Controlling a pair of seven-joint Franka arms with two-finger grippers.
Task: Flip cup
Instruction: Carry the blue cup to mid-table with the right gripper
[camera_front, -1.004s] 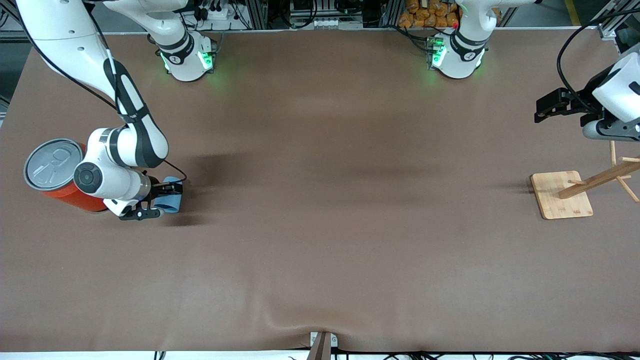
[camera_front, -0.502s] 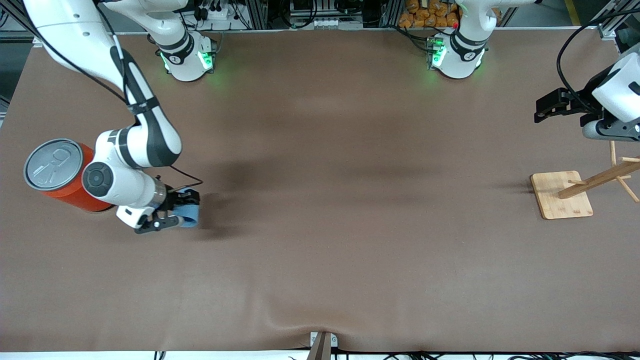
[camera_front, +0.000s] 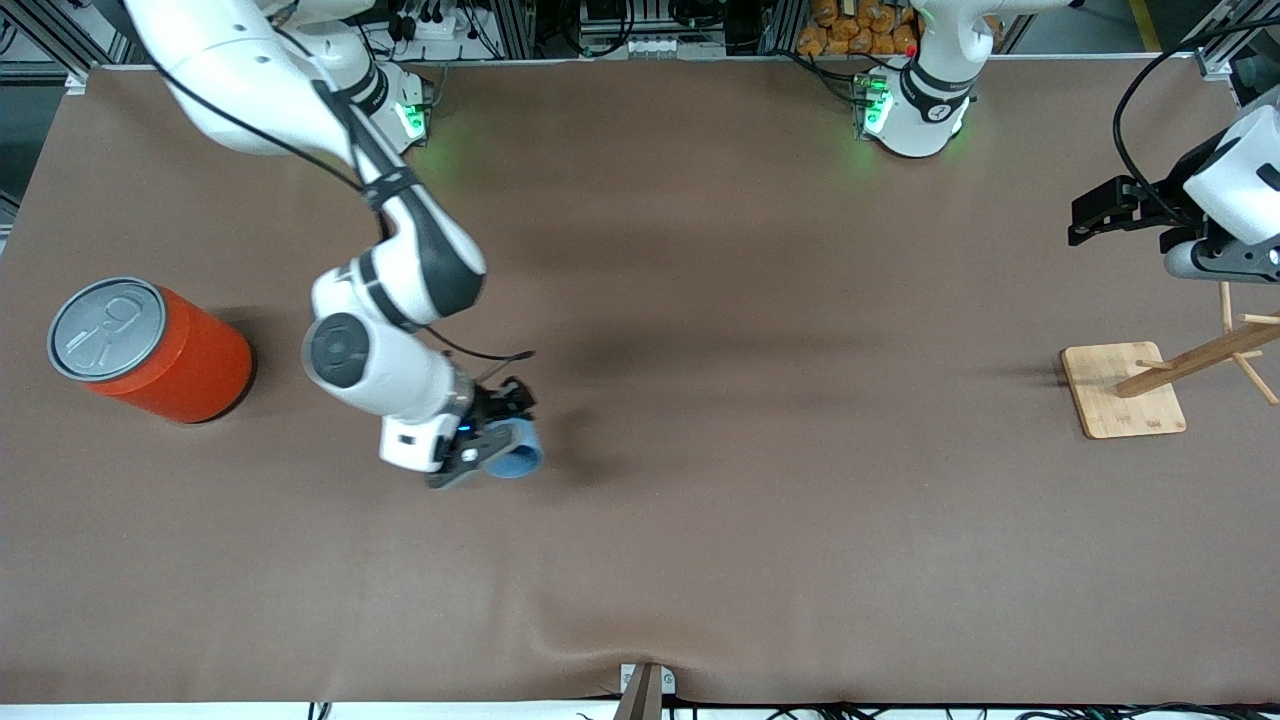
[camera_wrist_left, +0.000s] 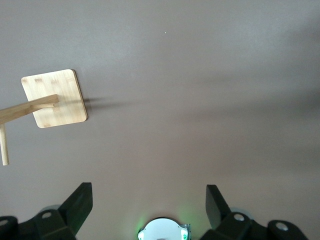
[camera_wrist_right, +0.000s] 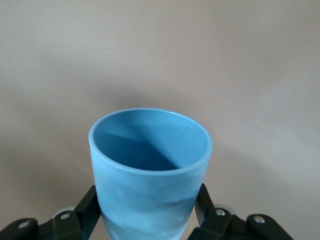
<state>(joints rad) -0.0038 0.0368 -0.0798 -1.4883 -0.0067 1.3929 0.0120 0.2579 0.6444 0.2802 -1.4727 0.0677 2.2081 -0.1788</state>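
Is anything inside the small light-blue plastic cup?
Nothing shows inside the small light-blue plastic cup held by the right gripper: only its darker blue inner wall, partly shadowed. Its bottom is not visible. The left gripper waits open above the brown table.

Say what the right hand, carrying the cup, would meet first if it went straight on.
Probably only bare brown table; nothing else shows ahead of the right hand and its small light-blue plastic cup.

Open brown table (camera_front: 700, 300) through the middle; an orange can (camera_front: 150, 350) blocks the right arm's edge, a wooden rack (camera_front: 1125, 388) the left arm's.
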